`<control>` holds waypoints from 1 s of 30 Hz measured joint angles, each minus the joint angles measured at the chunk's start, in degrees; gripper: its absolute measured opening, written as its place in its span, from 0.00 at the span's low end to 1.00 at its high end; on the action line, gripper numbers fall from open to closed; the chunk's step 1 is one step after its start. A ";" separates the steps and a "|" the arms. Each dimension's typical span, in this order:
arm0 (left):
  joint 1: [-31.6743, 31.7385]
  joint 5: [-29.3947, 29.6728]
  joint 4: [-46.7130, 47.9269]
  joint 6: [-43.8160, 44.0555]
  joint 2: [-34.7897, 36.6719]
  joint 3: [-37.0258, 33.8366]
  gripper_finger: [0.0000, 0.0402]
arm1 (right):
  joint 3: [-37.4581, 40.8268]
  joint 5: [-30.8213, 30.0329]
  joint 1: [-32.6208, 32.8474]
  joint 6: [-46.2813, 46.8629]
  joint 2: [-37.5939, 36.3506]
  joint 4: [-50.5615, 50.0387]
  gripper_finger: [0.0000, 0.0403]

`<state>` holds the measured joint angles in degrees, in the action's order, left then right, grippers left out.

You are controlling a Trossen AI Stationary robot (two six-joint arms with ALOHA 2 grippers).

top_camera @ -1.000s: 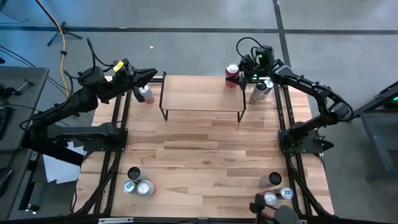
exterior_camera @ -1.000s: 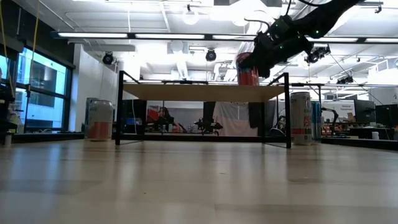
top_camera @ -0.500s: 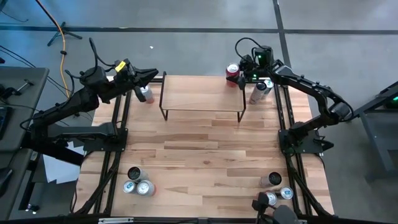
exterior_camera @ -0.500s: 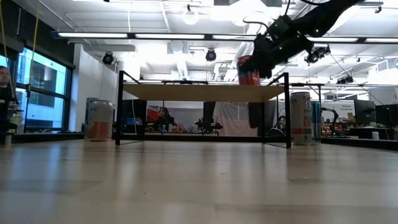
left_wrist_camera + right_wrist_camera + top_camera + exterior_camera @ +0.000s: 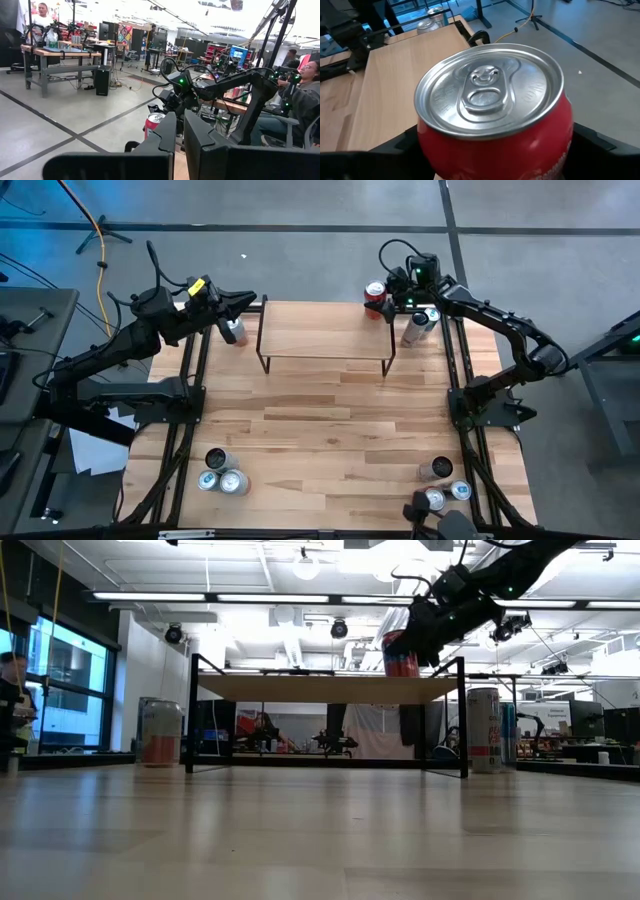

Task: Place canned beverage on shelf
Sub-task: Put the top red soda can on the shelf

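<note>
Red aluminium beverage can with silver pull-tab lid sits upright between the fingers of the right gripper, jaws spread wide around its body and gripping it, held just above the far right corner of the low light-wood shelf with thin black metal legs. Left gripper hangs shut and empty off the shelf's left end, beside a silver can standing on the wooden tabletop.
</note>
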<state>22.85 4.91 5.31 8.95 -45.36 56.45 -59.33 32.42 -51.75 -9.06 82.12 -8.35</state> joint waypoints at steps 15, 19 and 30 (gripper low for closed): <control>0.00 -0.60 1.34 0.02 0.00 0.00 0.00 | 0.26 0.83 0.04 0.18 0.20 -0.99 0.98; -0.02 -1.74 1.34 0.90 0.00 0.00 0.00 | 0.26 0.85 0.04 0.09 -0.28 -1.47 0.97; 0.00 -1.75 1.32 1.46 0.00 0.00 0.00 | 0.24 0.92 -1.51 -1.96 -6.97 -8.71 0.98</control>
<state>22.85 3.16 6.63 10.41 -45.36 56.45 -59.09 33.34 -53.25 -11.02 75.15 -17.07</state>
